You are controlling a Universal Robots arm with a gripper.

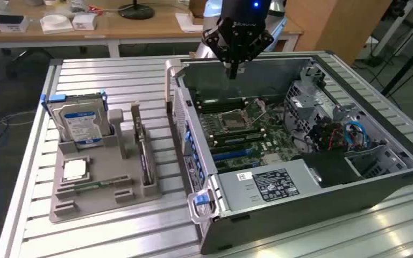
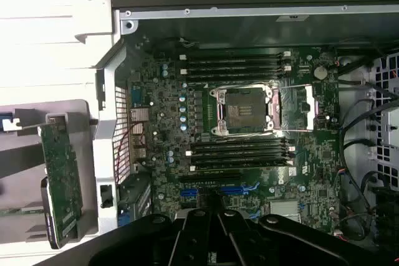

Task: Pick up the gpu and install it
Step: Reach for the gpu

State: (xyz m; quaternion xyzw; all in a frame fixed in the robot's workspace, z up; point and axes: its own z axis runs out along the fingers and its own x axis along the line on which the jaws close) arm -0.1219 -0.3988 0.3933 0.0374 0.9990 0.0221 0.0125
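Clenched, empty gripper point(image 1: 232, 71) is hovering over the open computer case point(image 1: 321, 212); the gpu point(image 1: 143, 156) is standing edgewise in a gray holder point(image 1: 99, 199) at the exterior view's left, lengthwise alongside the case

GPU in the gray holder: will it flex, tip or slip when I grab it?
The gpu looks like a thin stiff board: probably rigid and light, but fragile on its component face. It stands on edge in the gray holder, so a sideways push may lever or tip it.
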